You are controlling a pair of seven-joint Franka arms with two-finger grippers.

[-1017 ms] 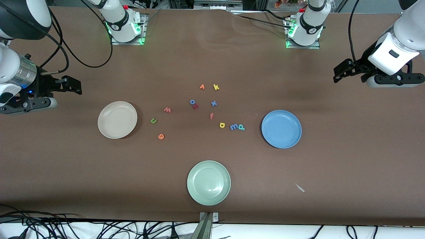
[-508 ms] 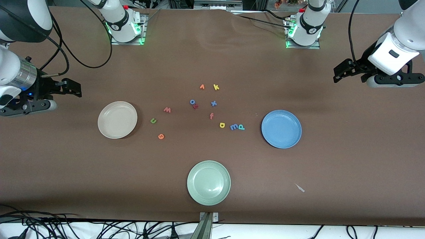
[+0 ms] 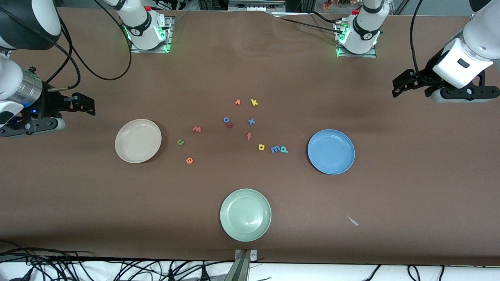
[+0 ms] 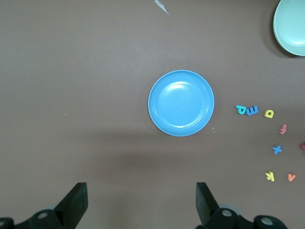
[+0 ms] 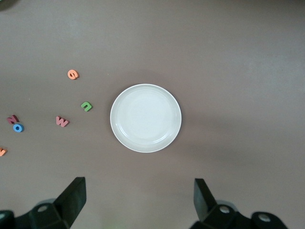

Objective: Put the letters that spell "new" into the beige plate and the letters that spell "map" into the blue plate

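Observation:
The beige plate (image 3: pixel 138 141) (image 5: pixel 146 118) lies toward the right arm's end of the table. Beside it are the green n (image 3: pixel 180 142) (image 5: pixel 86 106), orange e (image 3: pixel 189 160) (image 5: pixel 72 74) and pinkish w (image 3: pixel 197 129) (image 5: pixel 62 121). The blue plate (image 3: pixel 331 152) (image 4: pixel 181 103) lies toward the left arm's end. The teal p (image 3: pixel 284 149) (image 4: pixel 241 109), blue m (image 3: pixel 275 149) (image 4: pixel 252 110) and yellow a (image 3: pixel 261 147) (image 4: pixel 269 113) sit next to it. My right gripper (image 3: pixel 88 104) (image 5: pixel 139 188) hangs open and empty by the beige plate. My left gripper (image 3: pixel 399 85) (image 4: pixel 141 191) hangs open and empty by the blue plate.
A pale green plate (image 3: pixel 245 215) lies nearest the front camera. Between the two letter groups lie an orange f (image 3: pixel 249 136), blue x (image 3: pixel 251 121), blue o (image 3: pixel 226 120), dark red letter (image 3: pixel 230 125), yellow k (image 3: pixel 254 102) and an orange letter (image 3: pixel 237 102). A small white scrap (image 3: pixel 353 221) lies on the cloth.
My right arm has shifted slightly with its gripper still open. The left arm, the plates and the letters have not moved.

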